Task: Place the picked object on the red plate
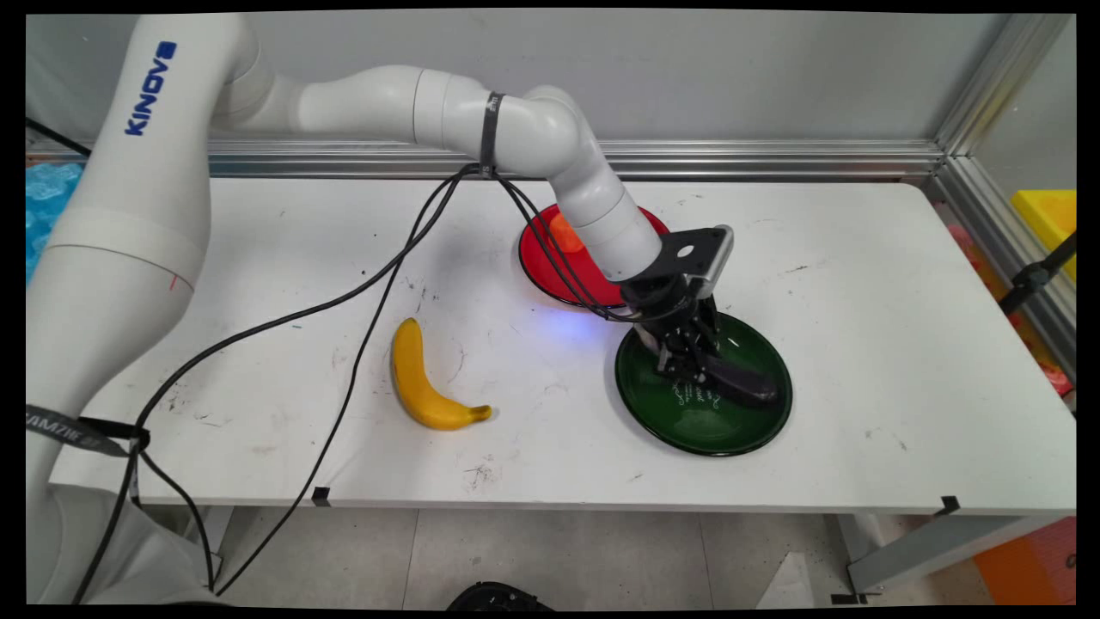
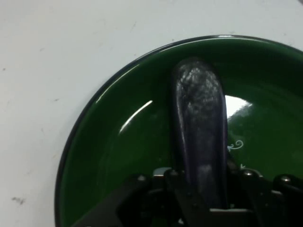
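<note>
White tabletop (image 1: 816, 249) stretches in front of a grey wall with a metal rail along its foot. Take the green plate (image 1: 653, 413) as the landmark: it sits on the tabletop right of centre, toward the near edge.

Within the green plate's rim is a dark purple eggplant (image 1: 746, 384), long and rounded, with a smooth, shiny skin. The gripper (image 1: 687, 365) has its tip down on the plate at the eggplant's left end. In the hand view the eggplant (image 2: 199, 123) runs straight up from between the black fingers (image 2: 182, 194), which sit narrow, one against each side of it, so they appear to be holding it. Whether it is lifted or resting on the plate (image 2: 94, 156) cannot be told.

Just behind the green plate, touching or nearly touching its far rim, is a red plate (image 1: 537, 258) with a small orange thing (image 1: 563, 230) on it, mostly hidden by the arm. Well to the left of the green plate a yellow banana (image 1: 418, 378) lies on the bare tabletop.

Judging by its look, the eggplant is light, firm with a little give, and slippery on its glossy skin. A hold across its narrower part, squarely on both sides, seems safest against it sliding or swinging.
</note>
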Available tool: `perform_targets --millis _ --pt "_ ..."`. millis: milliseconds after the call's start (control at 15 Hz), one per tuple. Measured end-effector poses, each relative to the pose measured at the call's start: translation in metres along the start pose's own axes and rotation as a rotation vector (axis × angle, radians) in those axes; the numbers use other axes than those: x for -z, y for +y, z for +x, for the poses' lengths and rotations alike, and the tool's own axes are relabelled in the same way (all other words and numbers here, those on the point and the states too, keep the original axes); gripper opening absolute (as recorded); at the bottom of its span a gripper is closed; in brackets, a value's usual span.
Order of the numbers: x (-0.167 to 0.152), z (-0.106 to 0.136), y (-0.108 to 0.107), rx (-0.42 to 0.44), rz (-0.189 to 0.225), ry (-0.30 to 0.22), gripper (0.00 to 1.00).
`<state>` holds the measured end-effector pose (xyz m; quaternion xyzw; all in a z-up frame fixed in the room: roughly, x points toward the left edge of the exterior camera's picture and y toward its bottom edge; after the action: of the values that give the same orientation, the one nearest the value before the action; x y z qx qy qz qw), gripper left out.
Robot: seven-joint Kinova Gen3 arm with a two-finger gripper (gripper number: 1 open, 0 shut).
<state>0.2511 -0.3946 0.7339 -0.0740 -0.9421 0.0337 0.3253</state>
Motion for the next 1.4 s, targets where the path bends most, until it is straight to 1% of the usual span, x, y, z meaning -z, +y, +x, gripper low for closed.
perform_targets --millis 200,467,667,800,933,1133,1267,1400 --pt "0.004 0.005 0.001 -0.004 -0.009 0.007 0.00" --pt "0.024 0.016 -0.001 -0.002 -0.011 0.017 0.00" --pt "0.049 0.020 -0.008 0.013 0.007 0.002 0.00" --pt "0.063 0.017 -0.012 0.026 0.022 -0.014 0.00" --pt "0.081 0.010 -0.016 0.045 0.041 -0.043 0.00" --pt "0.107 -0.007 -0.021 0.084 0.073 -0.091 0.00" --pt "0.123 -0.023 -0.023 0.122 0.103 -0.124 0.00" --pt "0.134 -0.036 -0.024 0.154 0.132 -0.145 0.00"
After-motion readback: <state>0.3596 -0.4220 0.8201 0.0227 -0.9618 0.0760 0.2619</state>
